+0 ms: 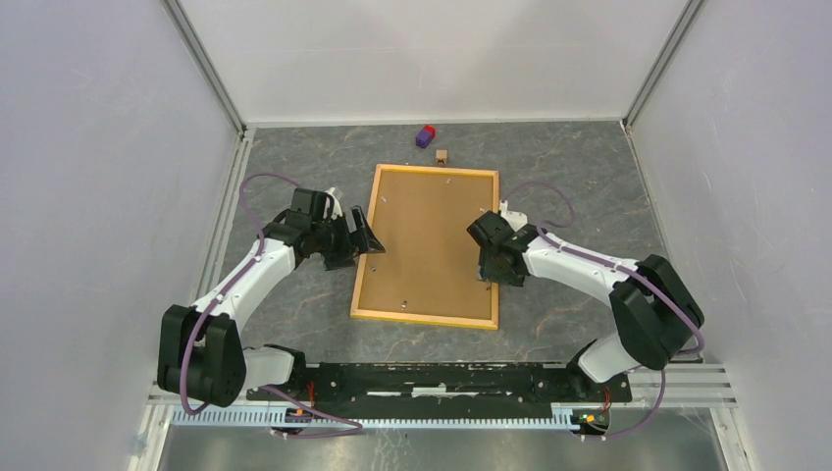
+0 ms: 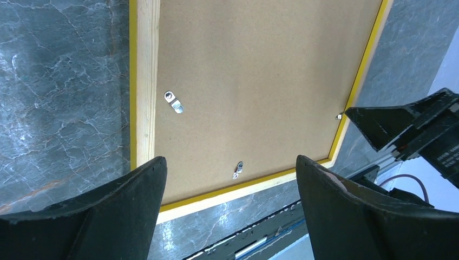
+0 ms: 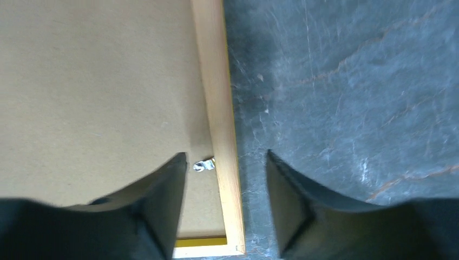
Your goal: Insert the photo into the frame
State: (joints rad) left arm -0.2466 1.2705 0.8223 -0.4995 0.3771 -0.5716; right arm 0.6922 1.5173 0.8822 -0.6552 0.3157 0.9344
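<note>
Marble table, one frame, one backing board

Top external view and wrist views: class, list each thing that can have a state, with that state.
frame: lying flat, back side up
backing board: seated inside the frame
photo: not visible
left hand: open, over the frame's left edge
right hand: open, straddling the frame's right rail
clip by right hand: turned outward to the rail

White arms had black joints and purple cables. The left claw and right claw had black tapered fingers.
</note>
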